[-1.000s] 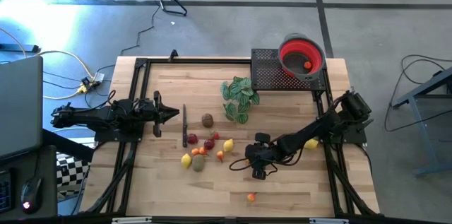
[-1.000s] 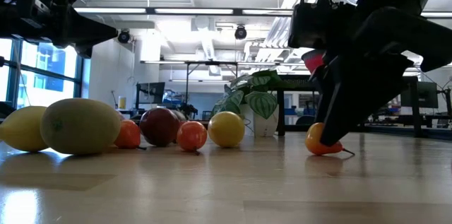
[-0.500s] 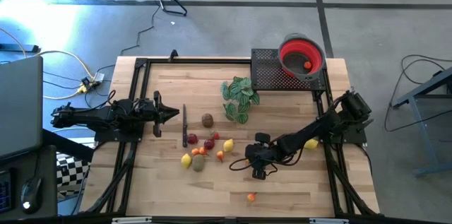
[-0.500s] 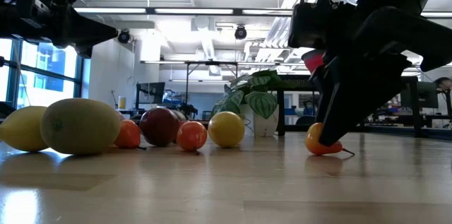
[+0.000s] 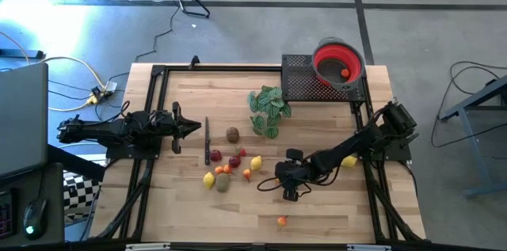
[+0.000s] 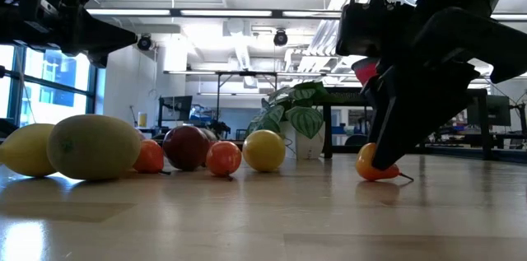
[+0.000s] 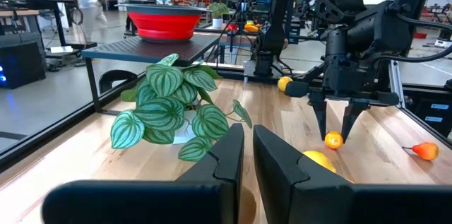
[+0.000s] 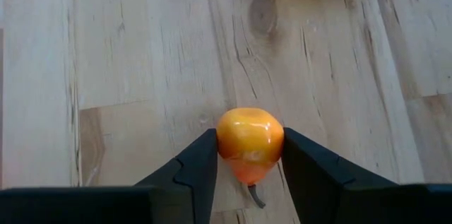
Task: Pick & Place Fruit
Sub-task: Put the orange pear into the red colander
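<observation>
Nothing much has shifted across the last second, only my right end effector (image 8: 248, 162) squeezing in a touch, so I judge the grasp is about set. Its fingers (image 8: 194, 164) now press both sides of the orange fruit (image 8: 250, 143), which sits on the bench (image 5: 333, 211) at mid-right. Lift comes next, I reckon. Out from there, the other fruits (image 5: 226, 170) cluster toward centre, a stray orange one (image 5: 282, 221) lies nearer the front edge, the plant (image 5: 268, 108) beyond. Bowl (image 5: 339, 62) waits on its rack at the far right corner, one piece already in. Left end effector (image 5: 188, 128) hangs closed, empty, off left.
</observation>
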Robot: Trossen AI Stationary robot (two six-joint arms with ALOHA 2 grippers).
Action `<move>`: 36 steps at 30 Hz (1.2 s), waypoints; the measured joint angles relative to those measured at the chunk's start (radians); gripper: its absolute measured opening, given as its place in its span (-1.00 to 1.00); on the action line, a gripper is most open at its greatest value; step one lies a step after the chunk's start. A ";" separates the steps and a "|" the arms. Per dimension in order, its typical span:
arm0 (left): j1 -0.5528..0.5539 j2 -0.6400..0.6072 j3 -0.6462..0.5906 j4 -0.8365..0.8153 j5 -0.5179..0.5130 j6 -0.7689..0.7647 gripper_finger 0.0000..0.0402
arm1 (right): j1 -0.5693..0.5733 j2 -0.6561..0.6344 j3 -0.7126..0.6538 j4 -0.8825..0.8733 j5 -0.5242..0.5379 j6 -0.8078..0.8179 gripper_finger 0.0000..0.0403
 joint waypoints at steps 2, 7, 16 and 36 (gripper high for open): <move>0.000 0.000 0.000 0.000 0.000 0.000 -0.83 | 0.000 0.000 0.000 0.000 0.000 0.000 -0.32; 0.000 0.000 0.000 0.000 0.000 0.000 -0.83 | 0.000 0.000 0.000 0.006 0.000 0.000 -0.32; 0.000 0.000 0.000 0.000 0.000 0.000 -0.83 | 0.000 0.000 0.000 0.006 -0.006 0.000 -0.32; 0.000 0.000 0.000 0.000 -0.002 0.000 -0.83 | 0.000 -0.084 0.000 -0.063 0.004 -0.001 -0.32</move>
